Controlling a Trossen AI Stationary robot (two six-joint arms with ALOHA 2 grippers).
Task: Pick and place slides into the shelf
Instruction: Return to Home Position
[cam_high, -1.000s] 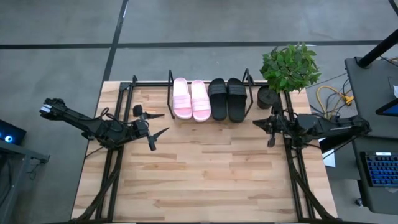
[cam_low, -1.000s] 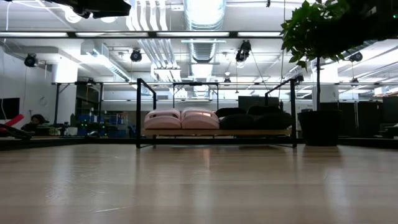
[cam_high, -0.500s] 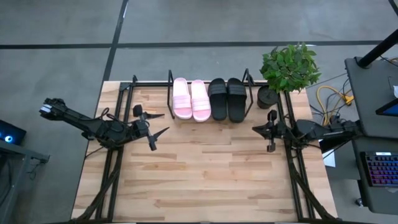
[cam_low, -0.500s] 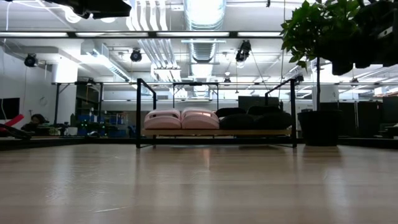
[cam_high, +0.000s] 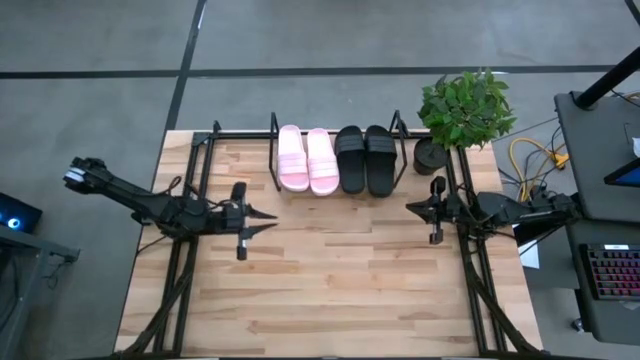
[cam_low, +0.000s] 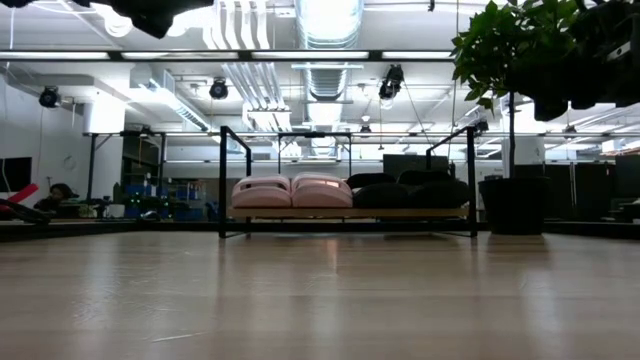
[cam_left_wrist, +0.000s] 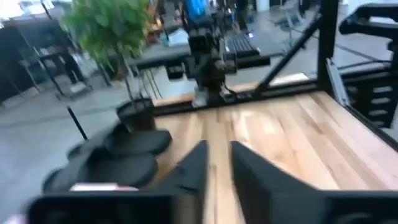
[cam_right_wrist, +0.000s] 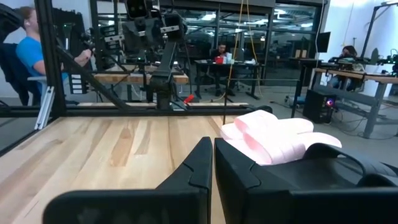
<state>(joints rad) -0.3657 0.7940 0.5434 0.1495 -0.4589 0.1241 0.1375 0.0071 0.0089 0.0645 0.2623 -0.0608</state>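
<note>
all four slides on the shelf, both grippers empty

we see the wooden table (cam_high: 340, 290) filling most of the scene. the shelf (cam_high: 274, 160) stands at the middle of its far edge, with thin black bars rising at either side and a light board for its base. a potted plant (cam_high: 465, 105) sits just right of the shelf, at the table's far right corner. on the shelf the four slides lie side by side in one row. the two pink slides (cam_high: 307, 160) are on the left, touching each other. the two black slides (cam_high: 364, 160) are on the right, touching each other and just beside the pink pair. the left gripper (cam_high: 272, 215) hangs over the left part of the table, nearer than the shelf and apart from it, pointing right. its fingers sit close together with a narrow strip of table showing between them, and we see nothing held. the right gripper (cam_high: 409, 207) hangs by the table's right edge, near the shelf's right end but clear of it, pointing left. its jaws are pressed together on nothing
</note>
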